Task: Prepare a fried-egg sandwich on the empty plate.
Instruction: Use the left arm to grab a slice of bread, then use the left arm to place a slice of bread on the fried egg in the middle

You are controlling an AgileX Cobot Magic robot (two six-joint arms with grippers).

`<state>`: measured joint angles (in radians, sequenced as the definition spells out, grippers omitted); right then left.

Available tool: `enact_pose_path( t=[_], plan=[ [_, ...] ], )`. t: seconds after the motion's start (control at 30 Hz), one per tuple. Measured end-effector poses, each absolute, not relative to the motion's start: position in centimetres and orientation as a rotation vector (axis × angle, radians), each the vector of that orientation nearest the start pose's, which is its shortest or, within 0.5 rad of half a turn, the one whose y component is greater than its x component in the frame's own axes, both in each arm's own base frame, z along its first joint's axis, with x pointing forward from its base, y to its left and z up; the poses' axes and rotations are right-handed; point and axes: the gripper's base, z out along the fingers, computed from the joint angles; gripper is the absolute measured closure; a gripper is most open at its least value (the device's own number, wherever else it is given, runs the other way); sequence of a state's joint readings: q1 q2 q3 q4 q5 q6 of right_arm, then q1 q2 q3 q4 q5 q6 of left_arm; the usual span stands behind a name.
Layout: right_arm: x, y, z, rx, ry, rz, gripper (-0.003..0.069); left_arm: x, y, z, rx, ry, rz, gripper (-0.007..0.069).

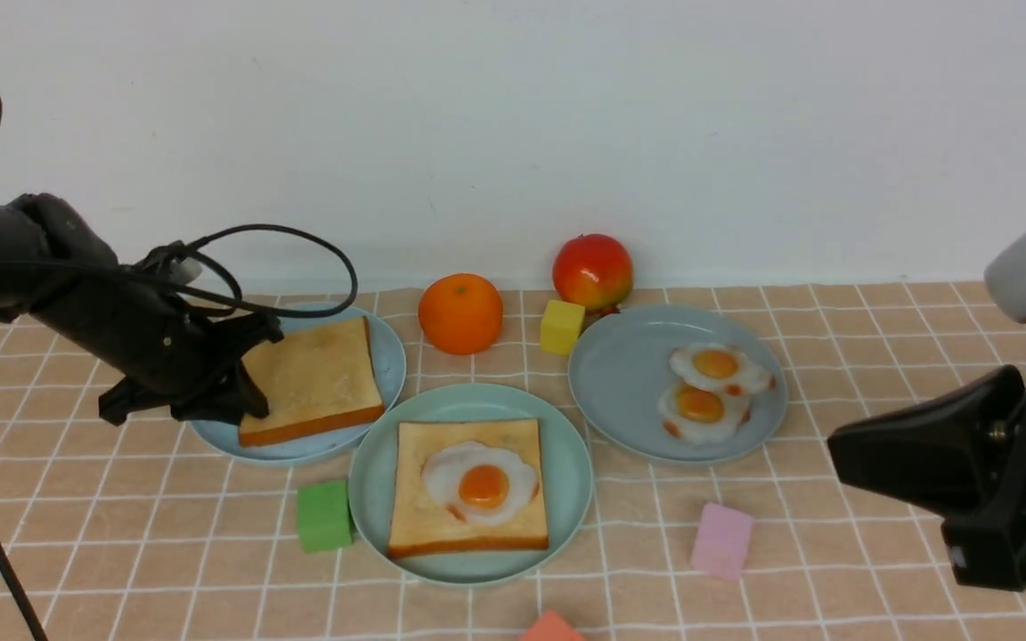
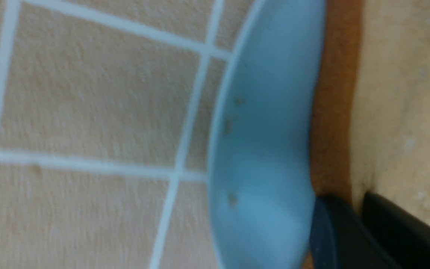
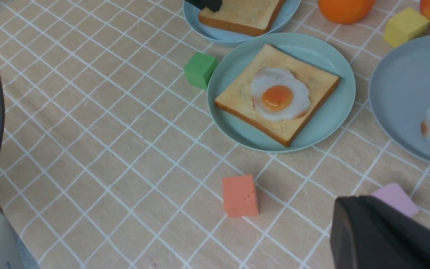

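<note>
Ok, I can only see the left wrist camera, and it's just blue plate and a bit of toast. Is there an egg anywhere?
Observer: Yes. One fried egg lies on a toast slice on the mint-green plate in the middle.
Operator: Are there any more eggs?
Observer: Two spare eggs sit touching each other on the grey-blue plate, further to the right.
Operator: What's the other arm doing?
Observer: The right gripper is shut and empty, out to the right of the grey-blue plate.
</note>
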<state>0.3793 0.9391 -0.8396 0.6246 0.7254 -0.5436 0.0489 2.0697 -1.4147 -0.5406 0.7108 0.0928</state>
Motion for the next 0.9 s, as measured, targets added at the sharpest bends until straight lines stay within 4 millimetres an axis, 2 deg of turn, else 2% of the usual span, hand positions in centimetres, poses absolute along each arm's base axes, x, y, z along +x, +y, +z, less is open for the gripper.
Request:
enact_pose_path(
  t=[0.03, 0.1, 0.13, 0.17, 0.2, 0.23, 0.3, 0.37, 0.43, 0.47, 0.53, 0.63, 0.73, 0.9],
  plan=[
    [15.7, 10.1, 34.3, -0.688, 2.108, 0.625, 0.0663, 42.4, -1.0, 15.6, -0.441, 2.743, -0.549, 0.0571],
    [15.7, 10.1, 34.3, -0.681, 2.108, 0.638, 0.0659, 41.7, -1.2, 18.5, -0.395, 2.708, -0.556, 0.0571],
    [15.6, 10.1, 34.3, -0.680, 2.108, 0.639, 0.0659, 41.6, -1.2, 18.7, -0.392, 2.704, -0.557, 0.0571],
    [15.6, 10.1, 34.3, -0.680, 2.107, 0.640, 0.0659, 40.9, -1.6, 21.0, -0.338, 2.675, -0.572, 0.0571],
    [15.6, 10.1, 34.3, -0.680, 2.107, 0.640, 0.0659, 40.9, -1.7, 21.3, -0.333, 2.668, -0.574, 0.0571],
    [15.6, 10.1, 34.3, -0.679, 2.107, 0.640, 0.0658, 40.2, -2.4, 23.3, -0.272, 2.636, -0.597, 0.0571],
    [15.6, 10.1, 34.3, -0.679, 2.107, 0.640, 0.0658, 39.1, -4.3, 25.6, -0.172, 2.587, -0.648, 0.0571],
    [15.6, 10.1, 34.3, -0.679, 2.107, 0.640, 0.0657, 38.1, -6.0, 26.2, -0.112, 2.573, -0.699, 0.0571],
    [15.6, 10.1, 34.3, -0.679, 2.107, 0.640, 0.0655, 37.0, -8.0, 26.1, -0.067, 2.576, -0.756, 0.0571],
    [15.6, 10.1, 34.3, -0.679, 2.107, 0.640, 0.0655, 36.2, -9.4, 25.2, -0.058, 2.598, -0.797, 0.0571],
    [15.6, 10.1, 34.3, -0.679, 2.107, 0.641, 0.0653, 35.5, -10.5, 24.2, -0.067, 2.616, -0.822, 0.0571],
    [15.6, 10.1, 34.3, -0.679, 2.108, 0.642, 0.0650, 34.0, -12.5, 21.1, -0.138, 2.647, -0.836, 0.0571],
    [15.6, 10.1, 34.3, -0.680, 2.109, 0.643, 0.0645, 33.3, -13.0, 18.8, -0.222, 2.653, -0.801, 0.0571],
    [15.6, 10.1, 34.3, -0.679, 2.109, 0.645, 0.0645, 33.4, -12.7, 17.2, -0.269, 2.653, -0.745, 0.0571]
  ],
)
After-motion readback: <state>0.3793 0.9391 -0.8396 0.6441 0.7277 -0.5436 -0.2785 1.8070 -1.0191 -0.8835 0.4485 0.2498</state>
